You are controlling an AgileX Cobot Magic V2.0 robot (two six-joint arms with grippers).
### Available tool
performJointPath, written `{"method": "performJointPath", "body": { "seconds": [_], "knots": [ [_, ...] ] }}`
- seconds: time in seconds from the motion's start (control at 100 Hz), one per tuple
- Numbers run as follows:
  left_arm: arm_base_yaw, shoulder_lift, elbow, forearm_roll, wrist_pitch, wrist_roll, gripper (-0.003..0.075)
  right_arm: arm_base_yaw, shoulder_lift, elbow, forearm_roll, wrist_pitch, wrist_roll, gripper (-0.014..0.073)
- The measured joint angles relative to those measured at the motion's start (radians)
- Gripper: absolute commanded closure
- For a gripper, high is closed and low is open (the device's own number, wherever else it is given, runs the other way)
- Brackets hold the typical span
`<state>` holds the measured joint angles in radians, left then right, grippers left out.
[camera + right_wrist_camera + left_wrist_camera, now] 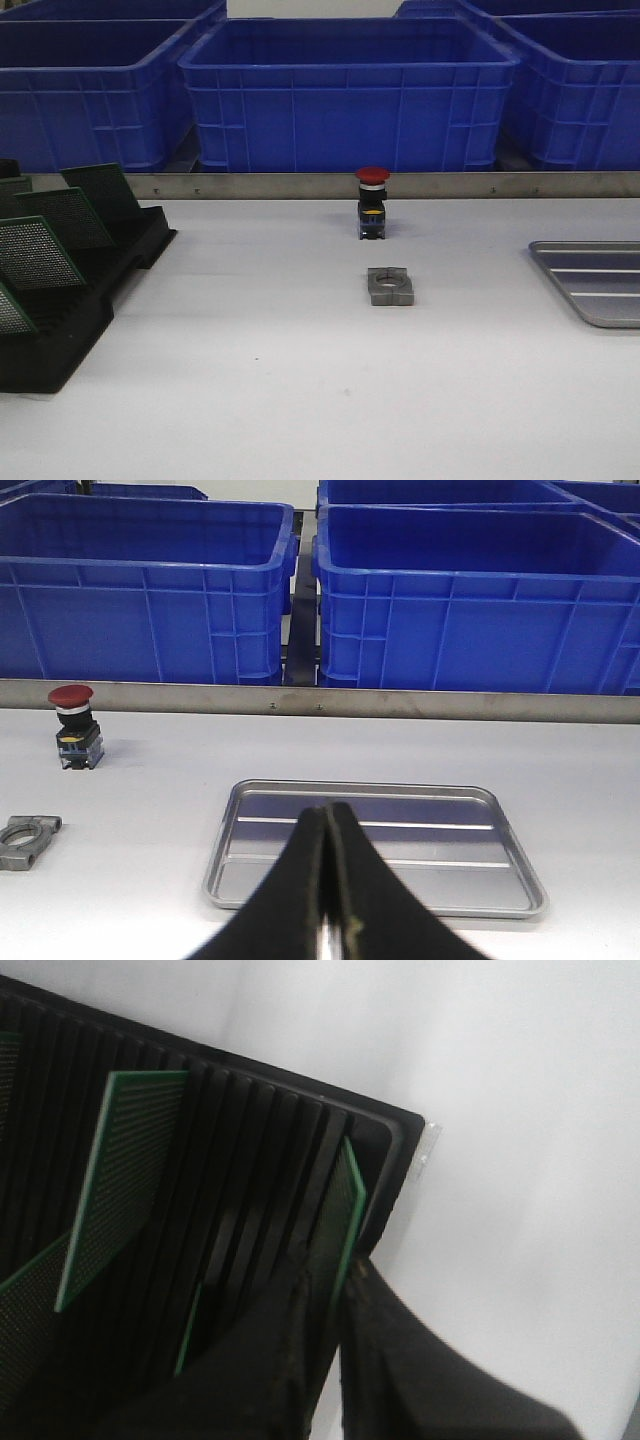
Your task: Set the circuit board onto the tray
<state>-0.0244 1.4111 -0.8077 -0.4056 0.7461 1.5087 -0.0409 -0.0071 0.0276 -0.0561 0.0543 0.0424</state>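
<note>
Counting perhaps four boards [65, 215], one tray [595, 280]

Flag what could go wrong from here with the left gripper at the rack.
1. The left gripper straddles the end circuit board; its grip looks shallow, so the board may slip.
2. Lifted askew, it might bind in the black rack slot.
3. The red pushbutton and metal block lie between rack and tray.

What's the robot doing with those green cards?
It's picking up a circuit board from the black rack. The left gripper has its jaws around the board's edge, with the board still standing in its slot. The right gripper is shut, hovering by the tray, which has nothing in it yet.
</note>
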Motion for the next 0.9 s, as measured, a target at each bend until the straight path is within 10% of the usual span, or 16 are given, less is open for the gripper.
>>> {"method": "performJointPath", "body": {
  "seconds": [0.61, 0.9],
  "knots": [
    [-0.032, -0.221, -0.002, 0.025, 0.026, -0.018, 0.0741, 0.0, 0.0, 0.0, 0.0, 0.0, 0.0, 0.0655],
    [-0.097, -0.331, -0.002, -0.261, 0.037, -0.018, 0.0741, 0.0, 0.0, 0.0, 0.0, 0.0, 0.0, 0.0655]
  ]
}}
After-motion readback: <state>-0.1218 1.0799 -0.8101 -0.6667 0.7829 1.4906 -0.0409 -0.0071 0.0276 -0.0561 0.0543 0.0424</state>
